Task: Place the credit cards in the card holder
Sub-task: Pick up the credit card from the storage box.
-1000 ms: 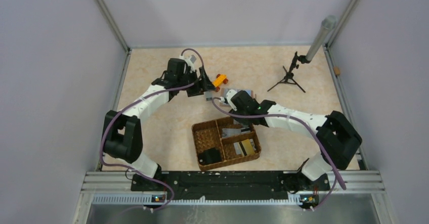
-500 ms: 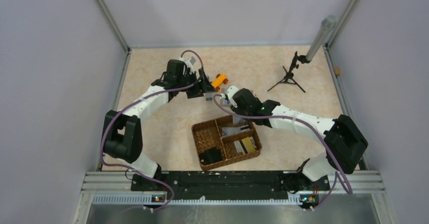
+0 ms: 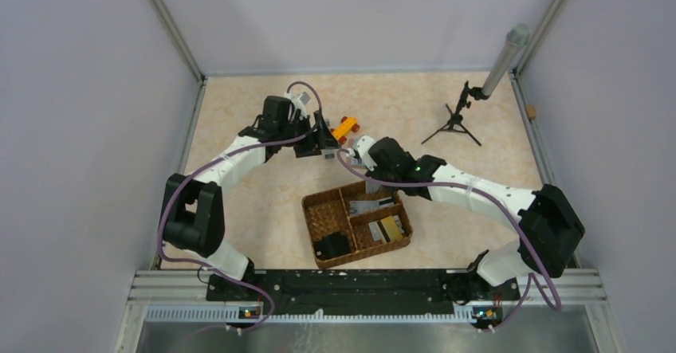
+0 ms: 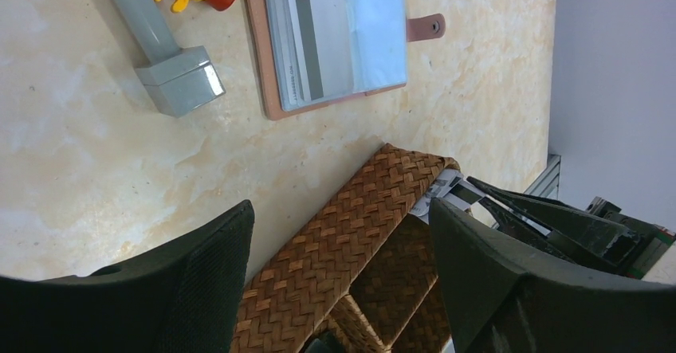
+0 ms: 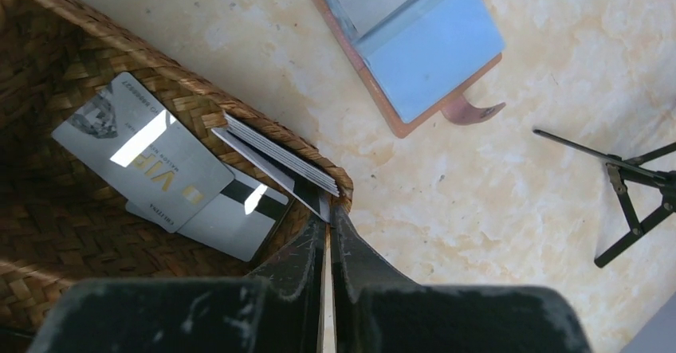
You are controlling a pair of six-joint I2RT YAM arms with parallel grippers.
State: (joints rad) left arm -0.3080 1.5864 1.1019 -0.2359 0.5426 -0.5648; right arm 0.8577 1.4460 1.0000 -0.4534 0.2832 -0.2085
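One card holder (image 4: 335, 38), one basket (image 3: 323, 213), one tripod (image 3: 452, 122)

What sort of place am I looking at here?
Probably a robotics lab test cell: left arm and right arm bolted to a metal rail, plain panels walling in the table, a small tripod at the back.

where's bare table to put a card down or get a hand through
Bare: the far strip behind toy and tripod; the patch between left arm and basket; the patch between tripod and right arm. Crowded: the middle, where toy, card holder, left gripper and right gripper bunch just beyond the basket.
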